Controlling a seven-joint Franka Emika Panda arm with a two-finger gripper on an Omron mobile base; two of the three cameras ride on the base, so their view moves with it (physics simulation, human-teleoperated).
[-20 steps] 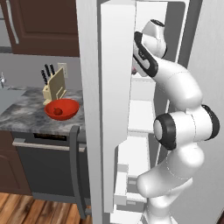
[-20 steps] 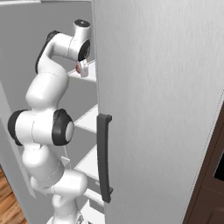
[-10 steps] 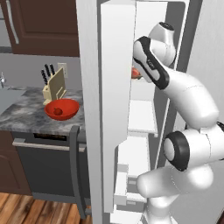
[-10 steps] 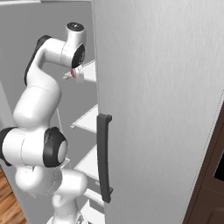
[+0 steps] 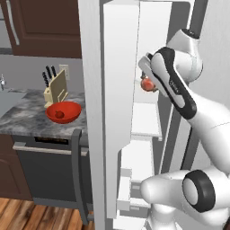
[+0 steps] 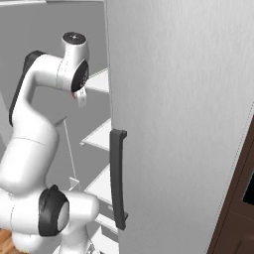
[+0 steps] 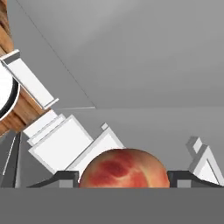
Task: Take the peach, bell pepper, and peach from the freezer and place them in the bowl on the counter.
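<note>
A pinkish-orange peach (image 7: 124, 169) sits between my gripper's dark fingertips (image 7: 65, 177), and the gripper (image 7: 124, 178) is shut on it. In the left base view the peach (image 5: 147, 84) hangs with the gripper (image 5: 146, 81) in front of the freezer's white shelves (image 5: 146, 120), beside its open door (image 5: 117, 94). The right base view shows the gripper (image 6: 79, 96) under the wrist. The red bowl (image 5: 72, 109) stands on the marbled counter (image 5: 24, 117), with a small dark-red roundish thing (image 5: 59, 114) inside. Whether that is the bell pepper I cannot tell.
A knife block (image 5: 55, 88) stands just behind the bowl. Below the counter is a black dishwasher front (image 5: 42, 170). The shut fridge door with its dark handle (image 6: 117, 179) rises right of the arm. The freezer door stands between the hand and the counter.
The hand, with the peach still in it, has come down and out from the upper shelf. The forearm and elbow have swung over to the right.
</note>
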